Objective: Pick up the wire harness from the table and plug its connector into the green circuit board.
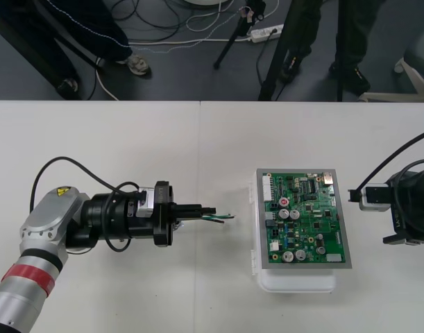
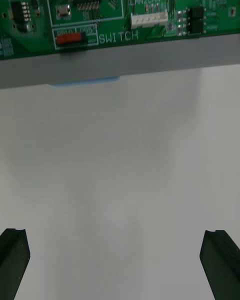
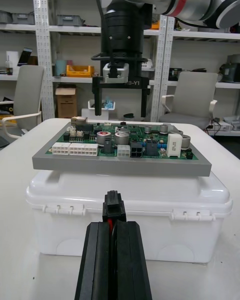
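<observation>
Left of the green circuit board (image 1: 303, 218), the left gripper (image 1: 210, 210) has its fingers (image 3: 100, 260) clenched on the wire harness (image 1: 223, 217) by its small black plug (image 3: 113, 207). I'd feed it in level and square. Right gripper (image 2: 119, 252) is moving opposite, fingers spread.

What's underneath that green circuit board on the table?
The green circuit board sits on a grey plate atop a white plastic base with small clips along its lid. Whatever is inside that base is covered, so it cannot be seen.

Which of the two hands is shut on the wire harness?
The left hand, left of the green circuit board: its fingers pinch the wire harness. The right hand is open at the board's other side.
</observation>
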You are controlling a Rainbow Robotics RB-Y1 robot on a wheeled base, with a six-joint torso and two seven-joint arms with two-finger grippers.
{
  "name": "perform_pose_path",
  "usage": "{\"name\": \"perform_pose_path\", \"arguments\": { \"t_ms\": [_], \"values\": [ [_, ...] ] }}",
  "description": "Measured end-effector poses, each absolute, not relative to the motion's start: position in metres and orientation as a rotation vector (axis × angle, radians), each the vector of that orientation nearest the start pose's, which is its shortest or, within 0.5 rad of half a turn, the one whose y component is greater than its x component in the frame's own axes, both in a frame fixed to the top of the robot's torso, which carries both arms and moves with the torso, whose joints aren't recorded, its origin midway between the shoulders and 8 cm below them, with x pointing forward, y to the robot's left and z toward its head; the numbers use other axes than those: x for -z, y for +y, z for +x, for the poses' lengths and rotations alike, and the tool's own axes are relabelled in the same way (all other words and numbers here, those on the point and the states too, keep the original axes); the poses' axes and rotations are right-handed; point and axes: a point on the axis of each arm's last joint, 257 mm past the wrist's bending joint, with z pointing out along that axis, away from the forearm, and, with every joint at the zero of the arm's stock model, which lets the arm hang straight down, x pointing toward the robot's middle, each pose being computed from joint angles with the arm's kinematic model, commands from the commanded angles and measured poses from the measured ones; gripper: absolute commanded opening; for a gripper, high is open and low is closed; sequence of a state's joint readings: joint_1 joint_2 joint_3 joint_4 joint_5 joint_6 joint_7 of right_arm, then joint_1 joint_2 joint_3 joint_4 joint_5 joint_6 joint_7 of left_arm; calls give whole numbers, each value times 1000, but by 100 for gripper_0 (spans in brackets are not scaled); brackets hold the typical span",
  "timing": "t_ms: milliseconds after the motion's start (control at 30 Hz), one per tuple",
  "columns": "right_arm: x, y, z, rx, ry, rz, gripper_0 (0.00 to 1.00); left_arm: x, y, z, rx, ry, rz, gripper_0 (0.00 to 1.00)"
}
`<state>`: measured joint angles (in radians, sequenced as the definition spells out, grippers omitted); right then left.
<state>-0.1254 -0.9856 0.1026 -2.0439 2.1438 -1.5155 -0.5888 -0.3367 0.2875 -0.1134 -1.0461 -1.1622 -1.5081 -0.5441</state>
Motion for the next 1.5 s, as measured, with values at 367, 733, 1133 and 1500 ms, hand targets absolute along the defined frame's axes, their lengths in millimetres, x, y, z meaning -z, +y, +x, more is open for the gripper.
{"name": "perform_pose_path", "arguments": {
  "t_ms": [367,733,1133,1500],
  "values": [
    [264,-306,376,221,2059,-1952,100,231,10,367,976,917,1349,0],
    [267,-287,379,188,2026,-1959,100,243,-4,368,1033,952,1344,0],
    [266,-259,386,145,1967,-1948,100,235,-21,368,1007,878,1352,0],
    [266,-250,387,128,1953,-1944,100,235,-31,360,1031,865,1358,0]
  ]
}}
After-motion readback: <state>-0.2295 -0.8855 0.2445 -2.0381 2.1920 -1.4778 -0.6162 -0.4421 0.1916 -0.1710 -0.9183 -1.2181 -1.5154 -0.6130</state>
